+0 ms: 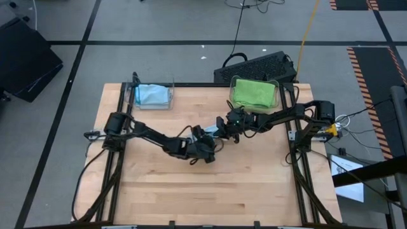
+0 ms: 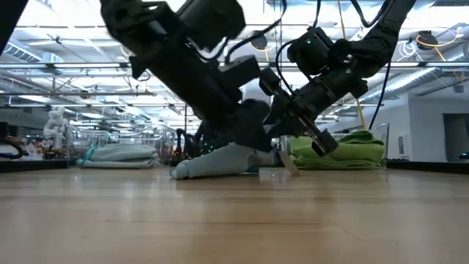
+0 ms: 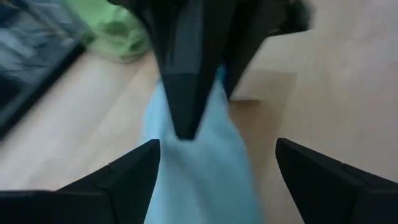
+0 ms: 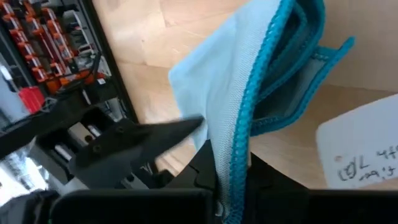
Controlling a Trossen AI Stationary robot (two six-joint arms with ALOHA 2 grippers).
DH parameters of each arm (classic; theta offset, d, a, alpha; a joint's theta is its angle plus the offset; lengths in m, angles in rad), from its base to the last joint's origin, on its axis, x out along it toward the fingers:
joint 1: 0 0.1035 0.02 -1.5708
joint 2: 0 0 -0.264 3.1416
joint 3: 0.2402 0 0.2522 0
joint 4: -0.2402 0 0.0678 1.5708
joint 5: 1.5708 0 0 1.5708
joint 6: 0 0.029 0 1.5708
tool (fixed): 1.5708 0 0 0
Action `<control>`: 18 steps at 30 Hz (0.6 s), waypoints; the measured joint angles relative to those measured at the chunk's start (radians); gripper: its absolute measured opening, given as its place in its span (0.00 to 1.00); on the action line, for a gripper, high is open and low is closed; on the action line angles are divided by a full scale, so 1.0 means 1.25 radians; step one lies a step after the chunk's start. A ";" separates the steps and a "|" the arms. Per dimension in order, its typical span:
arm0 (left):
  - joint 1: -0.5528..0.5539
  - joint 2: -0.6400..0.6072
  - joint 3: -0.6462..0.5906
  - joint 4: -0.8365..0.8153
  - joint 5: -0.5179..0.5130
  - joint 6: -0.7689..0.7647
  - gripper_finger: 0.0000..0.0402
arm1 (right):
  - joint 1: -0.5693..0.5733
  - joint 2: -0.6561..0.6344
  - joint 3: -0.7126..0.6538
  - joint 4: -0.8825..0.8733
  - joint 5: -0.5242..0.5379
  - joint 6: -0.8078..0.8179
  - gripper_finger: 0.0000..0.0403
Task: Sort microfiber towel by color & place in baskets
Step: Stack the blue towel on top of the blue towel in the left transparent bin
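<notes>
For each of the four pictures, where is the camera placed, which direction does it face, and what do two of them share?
High: above, facing straight down; both arms, light blue microfiber towel between them.
Low: table height, facing level; arms descend from above.
Left wrist: on the left arm; its open left gripper frames the towel.
Right wrist: on the right arm; right gripper shut on towel.
Shared: high and low both show the green towel in its clear plastic basket.

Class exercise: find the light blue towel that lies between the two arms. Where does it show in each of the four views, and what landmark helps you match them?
High view: blue towel at table centre, mostly hidden.
Low view: centre, on the wood.
Left wrist view: lower centre.
Right wrist view: centre, pinched by the right end effector.
Landmark: green towel.
</notes>
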 joint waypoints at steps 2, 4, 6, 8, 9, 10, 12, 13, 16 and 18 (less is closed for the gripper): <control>0.000 0.022 0.046 -0.055 -0.042 0.003 0.80 | 0.000 0.000 0.000 0.000 0.000 0.006 0.03; 0.003 0.034 0.076 -0.133 -0.069 -0.012 0.80 | 0.000 0.000 0.000 0.001 0.000 0.017 0.03; 0.008 0.056 0.103 -0.175 -0.075 -0.037 0.80 | 0.000 -0.001 0.000 0.000 0.000 0.021 0.03; 0.014 0.061 0.106 -0.212 -0.075 -0.059 0.80 | 0.000 0.000 0.000 0.004 0.000 0.033 0.03; 0.015 0.062 0.106 -0.214 -0.076 -0.065 0.80 | 0.000 -0.001 0.001 0.005 0.000 0.034 0.03; 0.017 0.063 0.107 -0.223 -0.080 -0.072 0.79 | 0.000 -0.001 0.000 0.005 0.000 0.034 0.03; 0.022 0.063 0.106 -0.277 -0.100 -0.085 0.76 | 0.000 -0.001 0.000 0.004 0.000 0.037 0.03; 0.024 0.063 0.105 -0.298 -0.102 -0.087 0.73 | 0.000 -0.001 0.000 0.001 0.000 0.037 0.03; 0.035 0.064 0.105 -0.340 -0.094 -0.085 0.62 | 0.000 0.000 0.000 -0.003 -0.001 0.041 0.03; 0.043 0.064 0.106 -0.346 -0.065 -0.076 0.54 | 0.000 0.000 0.000 -0.004 -0.001 0.042 0.03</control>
